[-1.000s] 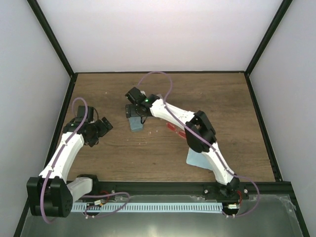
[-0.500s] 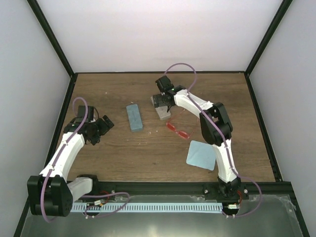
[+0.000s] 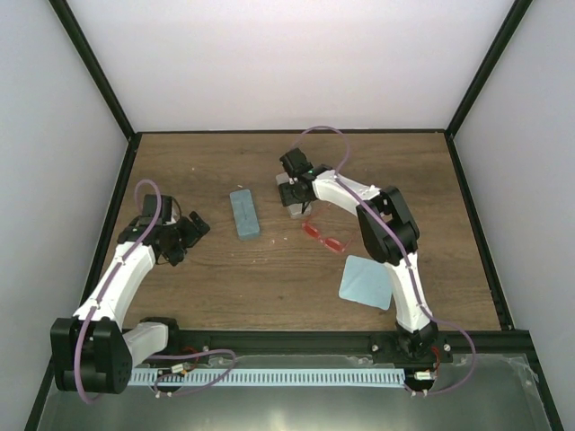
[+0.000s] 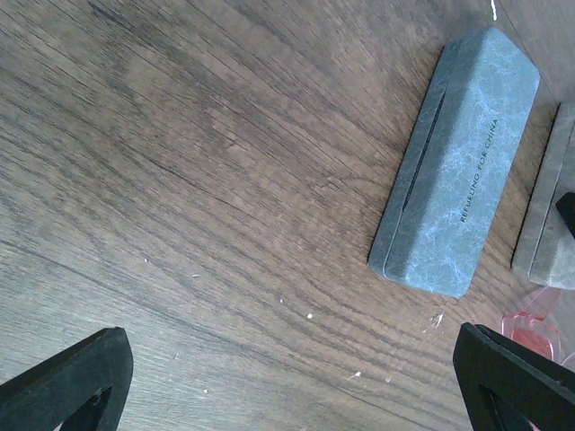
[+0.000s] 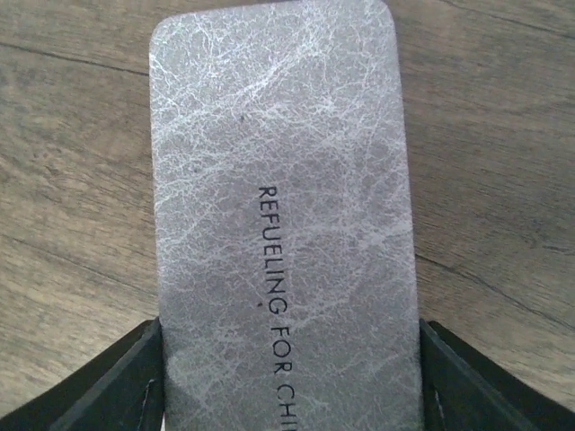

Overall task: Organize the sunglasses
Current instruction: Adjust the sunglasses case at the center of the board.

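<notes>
Red sunglasses [image 3: 323, 237] looked light and fragile; best pinched at the bridge. Right tool [image 5: 287, 368] straddled grey case [image 5: 278, 180], grip unclear; left tool [image 4: 287, 368] spread wide.

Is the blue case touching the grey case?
Apart. The left wrist view shows bare wood between the blue case and the grey case.

Right hand [image 5: 287, 379] from blue case [image 3: 243, 214] to grey case [image 5: 283, 180], seemingly astride it.
</notes>
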Controlling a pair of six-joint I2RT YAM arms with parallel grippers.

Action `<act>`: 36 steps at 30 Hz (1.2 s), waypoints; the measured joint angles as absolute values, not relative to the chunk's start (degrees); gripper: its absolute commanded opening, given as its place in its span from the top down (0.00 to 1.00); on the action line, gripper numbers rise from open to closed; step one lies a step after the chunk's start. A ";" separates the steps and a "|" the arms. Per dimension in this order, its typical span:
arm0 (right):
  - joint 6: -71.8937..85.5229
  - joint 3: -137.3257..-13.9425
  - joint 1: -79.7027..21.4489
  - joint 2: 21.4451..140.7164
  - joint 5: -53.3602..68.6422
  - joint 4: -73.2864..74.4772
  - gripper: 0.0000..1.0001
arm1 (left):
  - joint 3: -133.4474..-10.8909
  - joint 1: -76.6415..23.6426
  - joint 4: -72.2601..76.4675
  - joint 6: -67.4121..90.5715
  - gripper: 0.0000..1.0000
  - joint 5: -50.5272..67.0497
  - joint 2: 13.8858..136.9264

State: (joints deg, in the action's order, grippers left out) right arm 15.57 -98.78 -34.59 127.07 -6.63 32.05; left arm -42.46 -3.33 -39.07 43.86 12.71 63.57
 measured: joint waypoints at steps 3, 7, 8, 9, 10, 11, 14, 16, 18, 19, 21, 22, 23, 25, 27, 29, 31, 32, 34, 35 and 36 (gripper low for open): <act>15.81 -97.43 -34.57 126.15 -6.11 31.27 0.45 | -42.44 -3.40 -38.96 44.18 0.00 12.75 63.64; 16.34 -94.15 -34.76 123.63 -5.23 31.29 0.45 | -42.44 -3.53 -38.41 44.77 0.00 12.73 64.27; 16.36 -93.17 -35.07 122.78 -5.15 31.59 0.45 | -42.44 -3.64 -38.30 44.86 0.00 12.71 64.47; 16.36 -92.42 -35.46 122.02 -5.10 31.97 0.45 | -42.44 -3.75 -38.17 44.95 0.00 12.71 64.62; 16.43 -92.09 -35.88 121.45 -5.10 32.38 0.45 | -42.44 -3.95 -38.09 44.99 0.00 12.67 64.88; 16.56 -91.74 -36.49 120.75 -5.02 32.75 0.45 | -42.44 -4.19 -38.00 44.99 0.00 12.47 65.19; 16.99 -89.56 -39.11 117.71 -4.91 32.95 0.45 | -42.57 -5.15 -37.82 44.99 0.00 12.01 66.59; 17.58 -87.33 -41.58 114.69 -4.54 33.08 0.45 | -42.76 -5.96 -37.39 44.99 0.00 11.79 67.88; 18.81 -86.04 -43.66 112.20 -4.14 33.47 0.45 | -42.85 -6.79 -36.82 45.01 0.00 11.66 69.01; 19.51 -85.54 -44.73 111.11 -3.88 33.58 0.45 | -43.03 -7.22 -36.64 45.06 0.00 11.62 69.63; 21.21 -83.83 -46.44 108.88 -3.25 33.61 0.45 | -43.62 -8.14 -36.42 45.19 0.00 11.38 70.81; 21.98 -82.78 -46.87 107.87 -2.98 33.61 0.45 | -43.86 -8.51 -36.25 45.23 0.00 11.35 71.22; 22.92 -81.03 -47.31 106.61 -2.68 33.52 0.45 | -44.12 -8.99 -35.99 45.25 0.00 11.16 71.64; 24.77 -76.88 -48.47 104.03 -2.02 33.61 0.45 | -44.64 -9.89 -35.46 45.41 0.00 10.74 72.49; 26.33 -73.03 -49.21 102.43 -1.43 33.61 0.42 | -45.19 -10.66 -35.07 45.71 0.00 10.46 73.54; 27.57 -69.25 -50.35 101.91 -0.60 33.71 0.26 | -46.11 -11.68 -34.74 46.22 0.00 10.07 75.16; 28.14 -66.57 -51.29 101.93 0.14 33.89 0.16 | -47.20 -13.02 -34.44 46.63 0.00 9.54 76.77; 28.16 -66.46 -51.55 101.93 0.27 34.06 0.14 | -48.12 -14.02 -34.33 46.94 0.00 9.19 77.67; 28.10 -66.50 -51.86 101.93 0.64 34.15 0.14 | -49.84 -15.92 -34.20 47.42 0.03 8.73 79.22; 27.92 -66.59 -51.90 101.75 0.62 34.02 0.14 | -50.78 -16.88 -34.22 47.64 0.06 8.49 79.92; 27.90 -66.59 -51.88 101.47 0.40 33.85 0.14 | -51.92 -18.17 -34.09 47.88 0.10 8.14 80.75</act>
